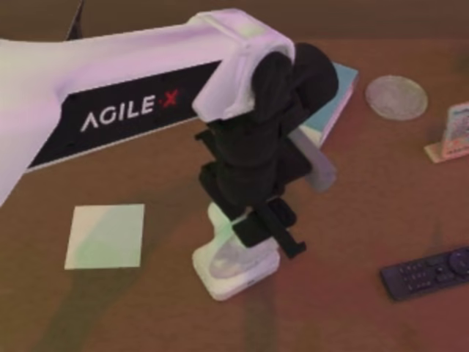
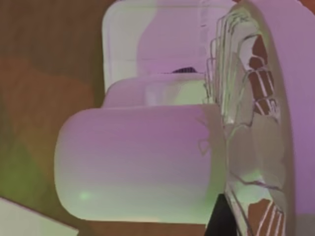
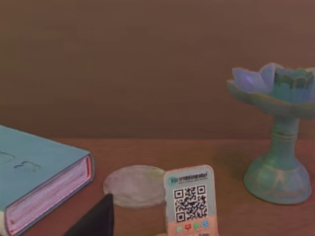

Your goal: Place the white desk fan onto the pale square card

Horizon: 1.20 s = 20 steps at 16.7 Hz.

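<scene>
Left arm reaching from the top view's left across the middle of the bench, its left pincer hanging directly over the white desk fan. Whether those fingers are clamped on the fan or merely open around it: cannot tell, the wrist blocking the contact from above. In the left wrist view, fan filling the picture at very close range: rounded motor housing, translucent round grille, squarish flat base behind, a dark fingertip edge just beside the grille.

Fan upright on the bench, just right of centre-bottom in the top view. Pale square card lying flat to the fan's left, apart from it, nothing on it.

Teal book partly hidden beneath the arm near the far edge; round grey disc to its right; small QR-code card on a stand at the right edge; dark remote control at lower right.

Right pincer absent from the top view; a dark sliver showing low in the right wrist view, fingers' state impossible to tell. Same view facing the book, disc, QR card and a teal lotus-shaped pedestal stand.
</scene>
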Each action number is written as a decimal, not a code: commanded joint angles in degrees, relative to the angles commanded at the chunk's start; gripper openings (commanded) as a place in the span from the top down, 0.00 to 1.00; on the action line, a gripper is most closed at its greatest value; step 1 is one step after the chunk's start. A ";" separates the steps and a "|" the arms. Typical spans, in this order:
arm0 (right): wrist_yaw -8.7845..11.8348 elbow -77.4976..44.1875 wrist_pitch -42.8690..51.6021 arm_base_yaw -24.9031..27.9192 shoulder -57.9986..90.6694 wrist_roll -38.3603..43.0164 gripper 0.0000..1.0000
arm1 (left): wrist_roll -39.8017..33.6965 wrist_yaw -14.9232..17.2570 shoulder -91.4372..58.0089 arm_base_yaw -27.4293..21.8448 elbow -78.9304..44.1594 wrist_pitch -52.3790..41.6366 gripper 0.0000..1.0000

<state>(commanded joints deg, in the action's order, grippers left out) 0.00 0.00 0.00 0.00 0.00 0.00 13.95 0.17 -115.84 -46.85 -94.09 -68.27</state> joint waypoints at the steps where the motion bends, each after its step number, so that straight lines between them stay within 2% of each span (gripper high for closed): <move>1: 0.00 0.00 0.00 0.00 0.00 0.00 0.00 | 0.00 0.00 0.00 0.00 0.00 0.00 1.00; 8: 0.00 0.00 0.00 0.00 0.00 0.00 0.00 | -0.01 0.14 0.41 -0.03 -0.20 -0.23 1.00; 14: 0.00 0.00 0.00 0.00 0.00 0.00 0.00 | -0.15 0.13 0.67 0.88 -9.61 -10.04 1.00; 20: 0.00 0.00 0.00 0.00 0.00 0.00 0.00 | 0.04 0.11 0.73 0.81 -10.56 -11.04 1.00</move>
<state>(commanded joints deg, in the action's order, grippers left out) 0.00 0.00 0.00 0.00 0.00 0.00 13.99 0.29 -115.10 -46.04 -104.65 -79.31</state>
